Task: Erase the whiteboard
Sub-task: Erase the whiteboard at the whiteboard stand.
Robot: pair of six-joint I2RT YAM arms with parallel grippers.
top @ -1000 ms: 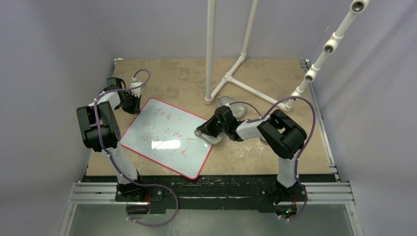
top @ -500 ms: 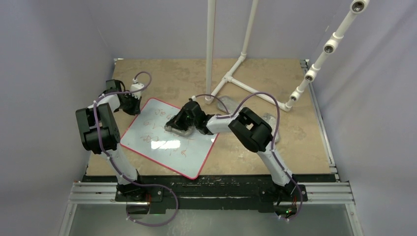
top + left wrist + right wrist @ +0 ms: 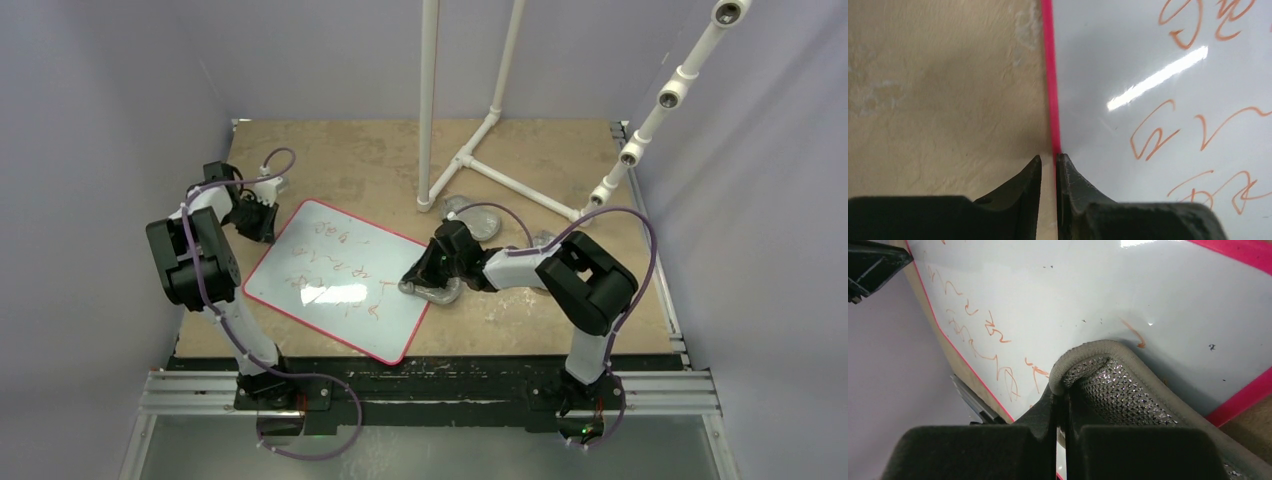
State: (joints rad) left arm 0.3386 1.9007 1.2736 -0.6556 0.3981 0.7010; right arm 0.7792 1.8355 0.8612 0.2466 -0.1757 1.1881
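Observation:
The whiteboard (image 3: 330,318), glossy white with a red rim, lies tilted on the table and bears orange-red scribbles (image 3: 325,262). My left gripper (image 3: 260,222) is at its far-left edge. In the left wrist view the gripper (image 3: 1049,159) is slightly open at the board's red rim (image 3: 1050,90). My right gripper (image 3: 421,277) is shut on the rim of a silvery-grey oval pad (image 3: 434,292), which rests at the board's right edge. In the right wrist view the gripper (image 3: 1061,392) pinches the pad (image 3: 1118,385) over the white surface (image 3: 1058,290).
Two more grey pads (image 3: 462,208) (image 3: 545,238) lie behind the right arm. A white PVC pipe frame (image 3: 485,135) stands at the back middle, and a pipe with fittings (image 3: 660,100) leans at the right. Walls close in left and right.
The right gripper swept the pad left onto the board's upper middle, then back to its right edge. The left gripper and the board's far corner shifted slightly left.

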